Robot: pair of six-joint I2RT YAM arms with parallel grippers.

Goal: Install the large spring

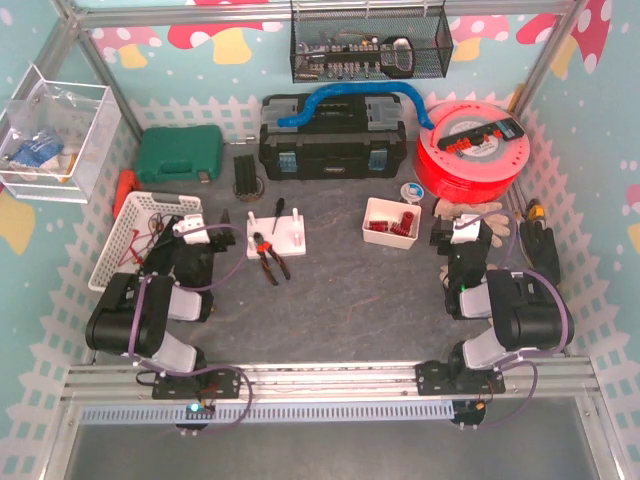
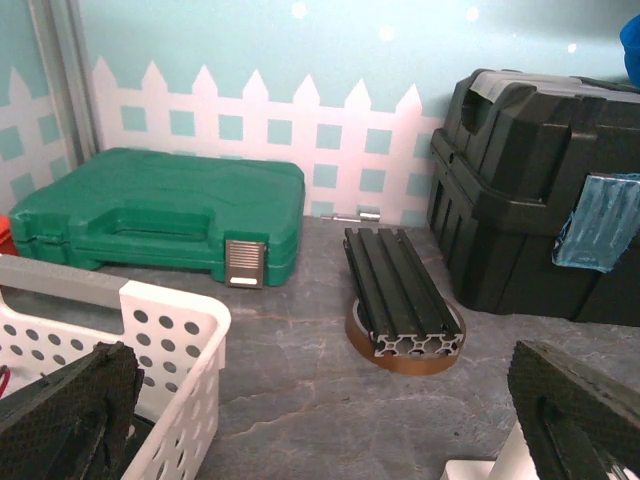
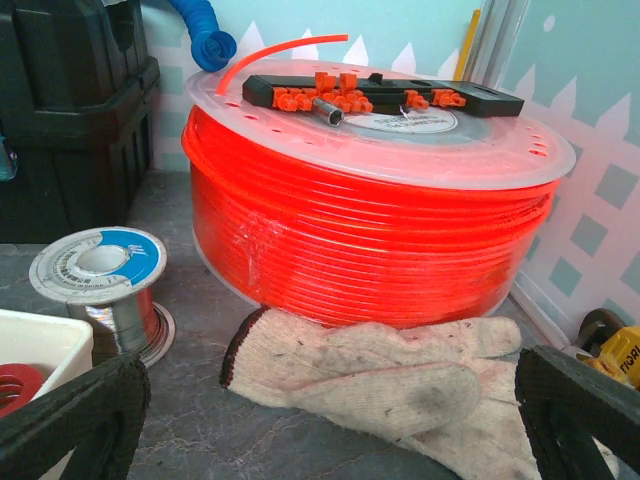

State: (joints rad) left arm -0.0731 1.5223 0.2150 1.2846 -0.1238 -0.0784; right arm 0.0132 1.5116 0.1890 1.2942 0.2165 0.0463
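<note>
Currently, your red springs (image 1: 392, 224) are lying in the white bin (image 1: 378, 206) mid-table, ahead and left of the right gripper (image 3: 325, 415). Both grippers are gaping wide, gripping nothing; the left gripper (image 2: 320, 415) is hovering beside the basket (image 2: 180, 330).

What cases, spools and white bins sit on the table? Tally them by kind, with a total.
Cases: 2 (green case, black toolbox)
Spools: 2 (red tubing spool, small wire spool)
White bins: 2 (perforated basket, spring bin)
Total: 6
</note>
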